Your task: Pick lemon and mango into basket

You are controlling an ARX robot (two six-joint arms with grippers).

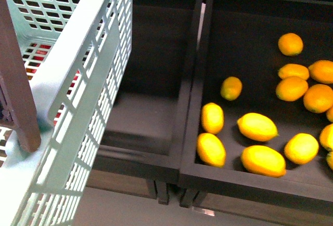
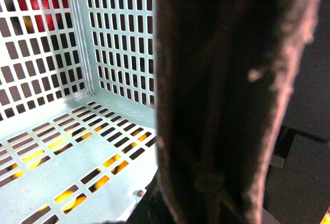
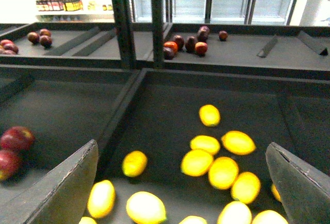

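- The right gripper holds its jaws wide apart with nothing between them; its two grey fingers frame the right wrist view on either side.
- Below that gap, yellow lemons lie loose on the floor of a black bin, none of them touched by the jaws.
- Orange-yellow fruits cluster deeper in the same bin, beside the lemons.
- In the neighbouring bin, red fruits rest well away from the divider; whether one of them is the mango I cannot tell.
- The left gripper's jaws cannot be made out: the brown handle fills the left wrist view, close and blurred.
- The basket hangs tilted at the left of the front view, apart from the lemons, with yellow and red showing through its slots.
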